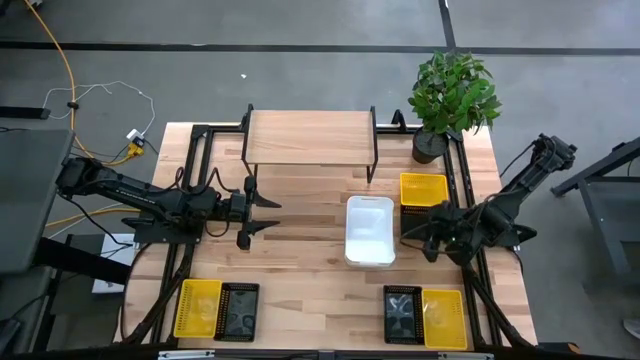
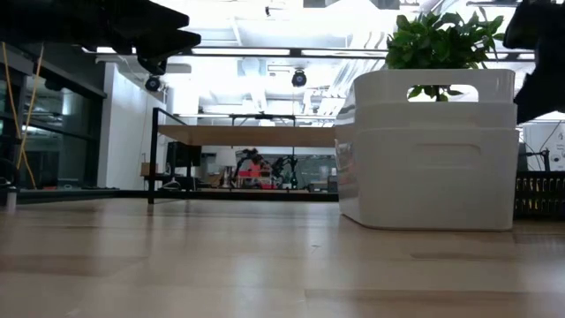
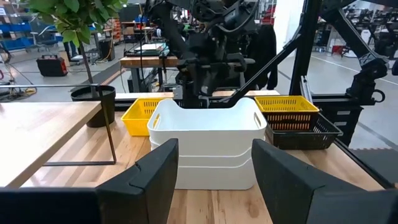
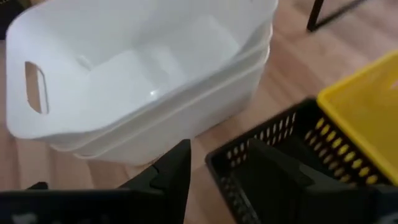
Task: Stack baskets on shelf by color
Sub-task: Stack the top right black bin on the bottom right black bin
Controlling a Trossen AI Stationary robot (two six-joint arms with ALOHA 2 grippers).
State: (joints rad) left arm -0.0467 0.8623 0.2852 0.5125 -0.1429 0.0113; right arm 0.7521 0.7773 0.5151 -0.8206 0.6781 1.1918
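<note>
Three white baskets (image 1: 370, 230) (image 3: 208, 140) sit nested on the tabletop, right of centre. The shelf (image 1: 310, 138) stands at the far edge with its top bare. A yellow basket (image 1: 423, 190) rests to the right of the shelf. A black grid basket (image 4: 227, 163) lies just on the near side of it. My right gripper (image 1: 410, 233) (image 4: 217, 150) is open beside the white baskets, one finger on either side of the black basket's wall. My left gripper (image 1: 265, 215) (image 3: 217, 180) is open, left of the white baskets and facing them.
A potted plant (image 1: 450, 95) stands at the far right corner. A yellow basket (image 1: 197, 308) and a black one (image 1: 238, 310) sit at the near left. A black one (image 1: 402, 312) and a yellow one (image 1: 443, 318) sit at the near right. Bare wood lies between the arms.
</note>
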